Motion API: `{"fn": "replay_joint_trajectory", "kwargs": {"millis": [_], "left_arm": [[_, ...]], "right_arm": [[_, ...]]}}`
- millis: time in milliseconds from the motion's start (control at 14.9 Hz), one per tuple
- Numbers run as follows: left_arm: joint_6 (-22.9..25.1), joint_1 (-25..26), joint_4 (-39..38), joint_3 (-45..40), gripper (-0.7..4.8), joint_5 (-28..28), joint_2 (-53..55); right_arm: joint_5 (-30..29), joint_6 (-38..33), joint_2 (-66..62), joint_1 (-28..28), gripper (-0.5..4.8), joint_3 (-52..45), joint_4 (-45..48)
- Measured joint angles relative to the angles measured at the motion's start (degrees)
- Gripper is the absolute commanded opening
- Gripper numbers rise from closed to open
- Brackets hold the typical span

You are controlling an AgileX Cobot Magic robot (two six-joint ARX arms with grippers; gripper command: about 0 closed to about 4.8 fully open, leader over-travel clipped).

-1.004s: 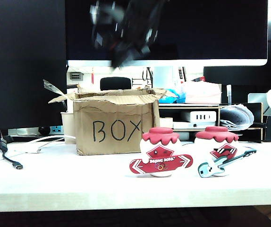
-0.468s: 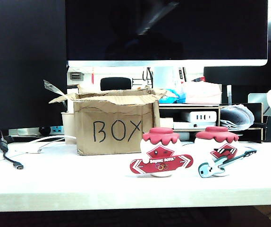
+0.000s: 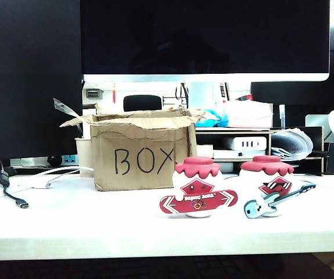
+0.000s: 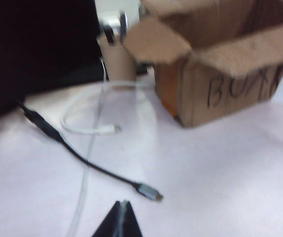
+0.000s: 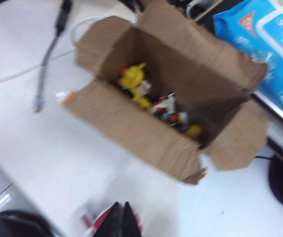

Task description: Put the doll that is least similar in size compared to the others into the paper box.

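My right gripper [image 5: 120,217] hangs high over the table in front of the paper box [image 5: 131,126], its two dark fingers pressed together to a point with nothing between them. Looking down through its camera, I see the small yellow doll [image 5: 134,81] lying inside the box, on the floor near one inner wall, beside some other red, white and orange bits too blurred to name. A blue packet [image 5: 262,44] lies just past the box's far flap.

My left gripper [image 4: 119,222] is also closed and empty, its tips meeting in a narrow wedge over bare table [image 4: 220,168]. Ahead of it lie a black cable [image 4: 87,163] with a metal plug and a looped white cable [image 4: 82,126], and further off the same box with its lettered front.

In the exterior view neither gripper appears. The box [image 3: 141,154] stands left of centre, and the snowboard doll [image 3: 198,186] and guitar doll [image 3: 269,186] stand on the table to its right, apart from it.
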State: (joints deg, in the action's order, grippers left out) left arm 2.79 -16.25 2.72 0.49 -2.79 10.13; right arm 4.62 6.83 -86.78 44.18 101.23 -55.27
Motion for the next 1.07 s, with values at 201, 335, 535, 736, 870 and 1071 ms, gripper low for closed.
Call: {"fn": "replay_joint_trajectory", "kwargs": {"millis": [201, 335, 535, 736, 870, 1071], "left_arm": [[0.00, 2.80, 0.07, 0.00, -0.05, 0.00, -5.29], [0.00, 4.31, 0.09, 0.00, -0.05, -0.02, -7.19], [0.00, 6.93, 0.09, 0.00, -0.05, 0.00, -8.74], [0.00, 9.16, -0.07, 0.00, -0.05, -0.02, -9.97], [0.00, 10.16, -0.15, 0.00, -0.05, 0.00, -9.94], [0.00, 11.19, -0.17, 0.00, -0.05, 0.44, -9.94]], "right_arm": [[5.18, -1.46, 4.44, 6.32, -0.05, -4.63, -0.44], [9.27, -3.41, 6.99, 8.15, -0.05, -8.98, 0.09], [10.99, -6.49, 12.50, 10.71, -0.05, -19.06, 4.09], [12.17, -11.10, 21.77, 10.97, -0.05, -32.94, 12.59], [12.11, -13.92, 28.72, 11.50, -0.05, -42.14, 20.72], [12.61, -18.80, 36.89, 11.47, -0.05, -51.04, 26.36]]}}
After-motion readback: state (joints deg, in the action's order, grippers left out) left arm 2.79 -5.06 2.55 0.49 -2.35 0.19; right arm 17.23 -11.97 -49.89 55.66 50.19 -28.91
